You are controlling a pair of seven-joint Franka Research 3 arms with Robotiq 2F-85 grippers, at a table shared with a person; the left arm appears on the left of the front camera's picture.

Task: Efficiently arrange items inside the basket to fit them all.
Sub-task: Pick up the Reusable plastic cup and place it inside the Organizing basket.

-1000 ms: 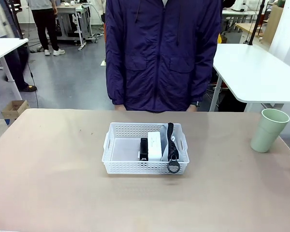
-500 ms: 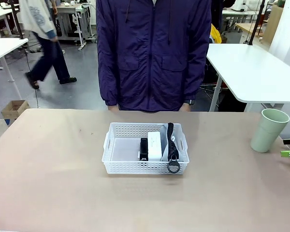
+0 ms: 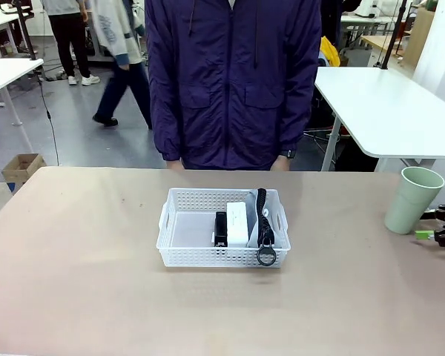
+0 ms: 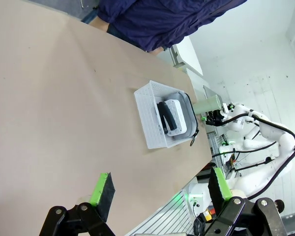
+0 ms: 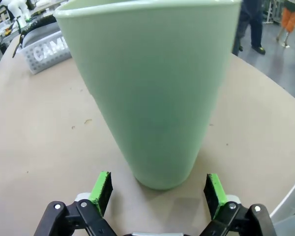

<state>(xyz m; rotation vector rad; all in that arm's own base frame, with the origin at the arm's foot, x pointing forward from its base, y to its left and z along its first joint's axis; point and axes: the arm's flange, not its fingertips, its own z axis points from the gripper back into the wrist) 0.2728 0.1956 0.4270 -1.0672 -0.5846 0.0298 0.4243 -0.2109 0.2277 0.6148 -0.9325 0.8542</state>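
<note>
Standing upright near the table's 3 o'clock edge, the cup lies well apart from the basket at centre. The right gripper sits just beside the cup at its 4 o'clock, jaws spread wide and holding nothing; in the wrist view its green pads flank the cup's base without touching it. Inside the basket, from 9 to 3 o'clock, lie the stapler, box and pouch, the pouch's strap and ring hanging over the 6 o'clock rim. The left gripper hangs above bare table, fully open and empty. A person stands at 12 o'clock.
</note>
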